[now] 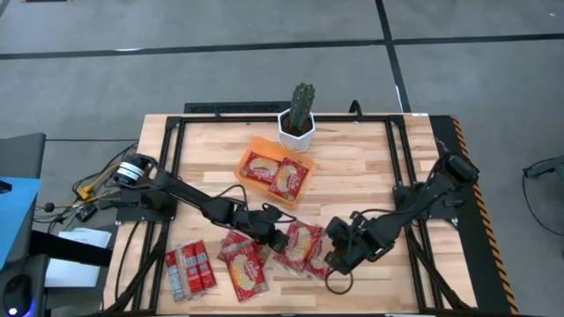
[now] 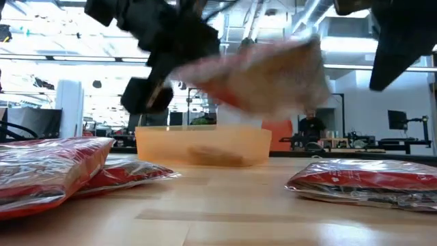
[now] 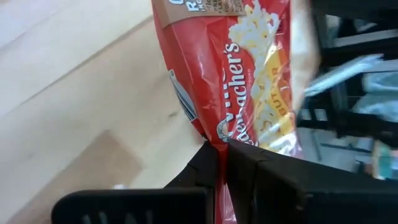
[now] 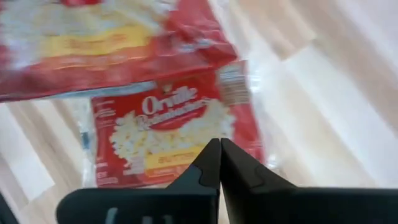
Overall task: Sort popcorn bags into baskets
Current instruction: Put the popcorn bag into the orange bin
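Two red popcorn bags [image 1: 276, 173] lie in the orange basket [image 1: 256, 145] near the table's far middle. My left gripper [image 1: 277, 235] is shut on another red bag [image 1: 304, 244], which shows in the low view as a blurred bag [image 2: 266, 75] in the air in front of the basket [image 2: 205, 145]. My right gripper [image 4: 219, 148] hovers just right of it, shut, with nothing seen between its fingers; a bag [image 4: 171, 134] lies on the table below it. More bags [image 1: 242, 264] and striped packets [image 1: 189, 269] lie near the front left. My left gripper pinches a gathered fold of the bag's printed body between its two fingers. The fingers reach in from the table's left, slanting downward. The bag stretches out beyond the fingertips, printed face showing, and the low view shows it lifted clear of the table.
A white pot with a cactus [image 1: 298, 123] stands just behind the basket. A black frame [image 1: 397, 158] runs around the wooden top. In the low view, bags lie at near left [image 2: 54, 167] and near right [image 2: 369, 181]. Bare wood lies at the right [image 1: 370, 180].
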